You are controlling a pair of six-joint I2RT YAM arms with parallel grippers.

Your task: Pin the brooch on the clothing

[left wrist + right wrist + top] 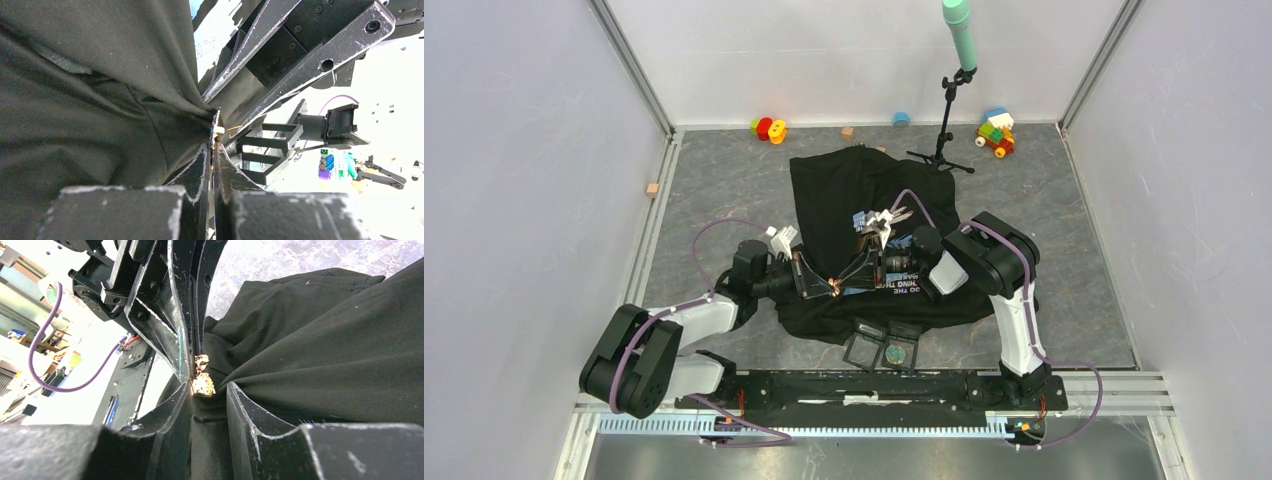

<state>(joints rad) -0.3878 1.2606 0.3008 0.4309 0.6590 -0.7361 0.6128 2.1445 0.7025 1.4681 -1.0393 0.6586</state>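
The black T-shirt (844,190) lies crumpled mid-table, its blue print and white lettering showing beside the arms. My left gripper (832,288) and right gripper (849,278) meet tip to tip over its front part. In the left wrist view the left gripper (215,146) is shut, with the small brooch (217,129) at its tips against the dark cloth (100,100). In the right wrist view the gold, glittering brooch (202,380) sits between the left fingers (175,315) coming from above and the right gripper (210,390), which is still closing on a bunched fold of the T-shirt (325,350).
Small clear cases (879,350) lie just in front of the shirt, near the base rail (874,385). A microphone stand (944,120) stands behind the shirt. Toys (769,128) (996,132) and small wooden blocks (653,189) line the back and left edges.
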